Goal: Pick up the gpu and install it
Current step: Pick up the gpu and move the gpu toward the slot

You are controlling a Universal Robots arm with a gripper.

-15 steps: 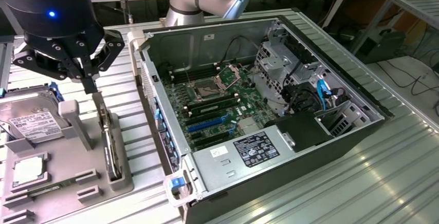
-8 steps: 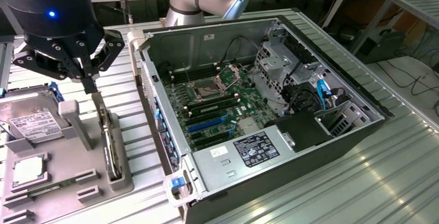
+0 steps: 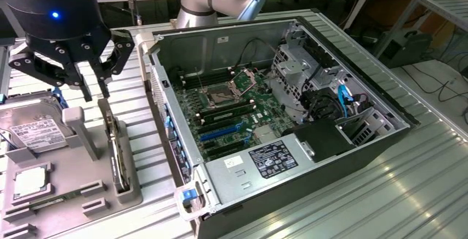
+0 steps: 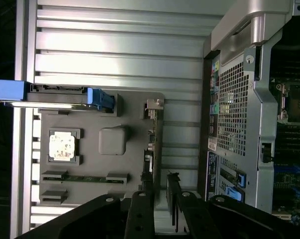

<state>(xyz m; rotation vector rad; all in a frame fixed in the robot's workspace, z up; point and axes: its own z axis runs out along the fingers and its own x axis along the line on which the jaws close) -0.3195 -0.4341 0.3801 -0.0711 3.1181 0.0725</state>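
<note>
**Exterior and wrist views: card pick-up station beside the open computer.**

The grey holder tray (image 3: 135, 195) (image 4: 135, 102) lies on the ribbed metal table (image 3: 409, 195) and serves as the reference here. The gpu (image 3: 115, 151) (image 4: 150, 149) stands on edge in a slot along the tray's side nearest the computer case (image 3: 329, 178), with its thin edge facing upward.

Also on the tray:
- A hard drive with a white label (image 3: 33, 126) sits at one end.
- A square processor (image 3: 30, 181) (image 4: 61, 145) is seated in a pocket on the side away from the case.
- A long narrow memory stick (image 3: 44, 201) (image 4: 85, 178) lies beyond the processor, at the end opposite the hard drive.
- A grey upright post (image 3: 79, 129) (image 4: 112, 140) rises from the tray's middle, between the processor and the gpu.

The gripper (image 3: 97, 92) (image 4: 158, 191) hangs above the tray, clear of everything on it. Its fingers point down on the gpu's side of the tray. The two fingers stand a narrow gap apart with nothing between them. The wrist view suggests the gap lines up roughly with the card's edge, though this is hard to judge.

Just beside the tray, the case lies on its side with its cover off. This exposes the green motherboard (image 3: 241, 113) and the labelled power supply (image 3: 270, 159).
</note>
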